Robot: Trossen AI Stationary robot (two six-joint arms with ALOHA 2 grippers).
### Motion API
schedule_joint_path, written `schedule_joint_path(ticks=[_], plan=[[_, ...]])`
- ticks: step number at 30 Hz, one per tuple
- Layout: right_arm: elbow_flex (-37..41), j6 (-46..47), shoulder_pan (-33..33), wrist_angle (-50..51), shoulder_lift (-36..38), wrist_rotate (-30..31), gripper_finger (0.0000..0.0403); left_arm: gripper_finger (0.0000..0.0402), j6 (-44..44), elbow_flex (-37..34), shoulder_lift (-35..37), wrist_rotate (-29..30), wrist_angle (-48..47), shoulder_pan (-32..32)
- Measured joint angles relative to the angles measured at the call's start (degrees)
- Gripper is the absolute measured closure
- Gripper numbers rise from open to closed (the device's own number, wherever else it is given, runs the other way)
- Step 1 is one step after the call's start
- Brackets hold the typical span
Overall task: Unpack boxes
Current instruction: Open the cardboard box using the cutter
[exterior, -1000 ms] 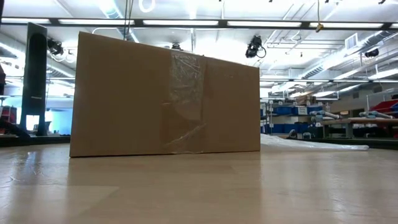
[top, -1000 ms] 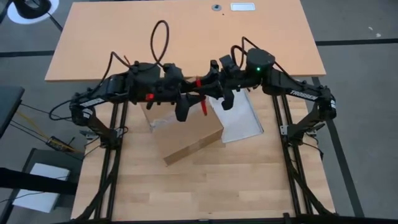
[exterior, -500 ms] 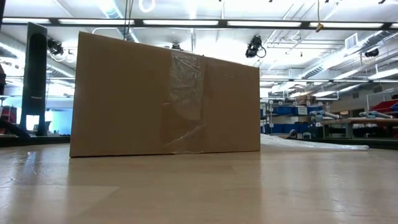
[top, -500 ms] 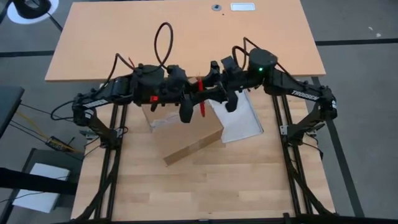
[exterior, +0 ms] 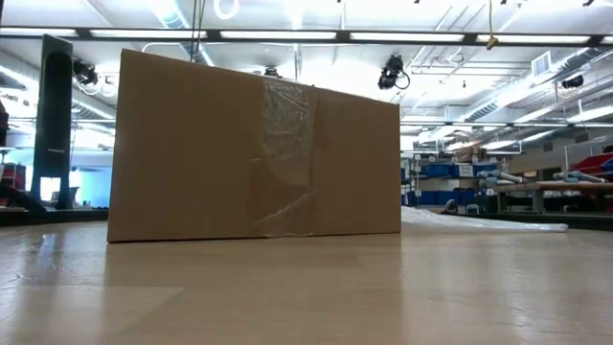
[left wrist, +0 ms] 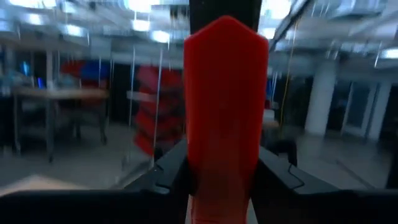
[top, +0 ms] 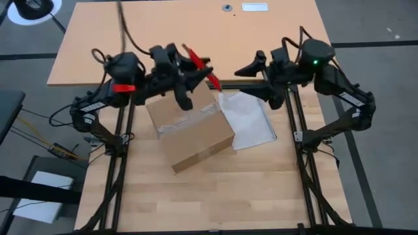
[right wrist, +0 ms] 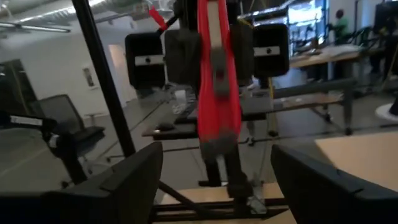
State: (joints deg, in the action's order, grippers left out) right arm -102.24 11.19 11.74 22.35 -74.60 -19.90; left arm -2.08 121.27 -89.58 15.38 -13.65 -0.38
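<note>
The brown carton (top: 191,134) sits on the surface (top: 196,196), a clear plastic bag (top: 249,121) touching its right side. The left gripper (top: 208,73), fingers clamped on a red tool (top: 212,79), hovers over the carton's far edge. The right gripper (top: 247,68), fingers apart and empty, hangs beyond the bag.
</note>
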Motion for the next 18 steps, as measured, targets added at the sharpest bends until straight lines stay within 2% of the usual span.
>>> schedule_joint_path(ticks=[4, 12, 18], plan=[[0.1, -2.8, -2.3, -3.7, -1.8, 4.2, 0.0098, 0.0267, 3.2, -1.2, -0.6, 0.0, 6.6, 0.0], [0.0, -3.4, -4.5, -22.1, -8.0, 5.6, 0.0098, 0.0267, 5.1, -2.7, -0.7, -2.0, 12.2, 0.0], [0.0, -3.7, -4.6, -32.2, -11.4, 5.6, 0.0097, 0.0267, 5.1, -2.8, -1.7, -2.1, 16.0, 0.0]])
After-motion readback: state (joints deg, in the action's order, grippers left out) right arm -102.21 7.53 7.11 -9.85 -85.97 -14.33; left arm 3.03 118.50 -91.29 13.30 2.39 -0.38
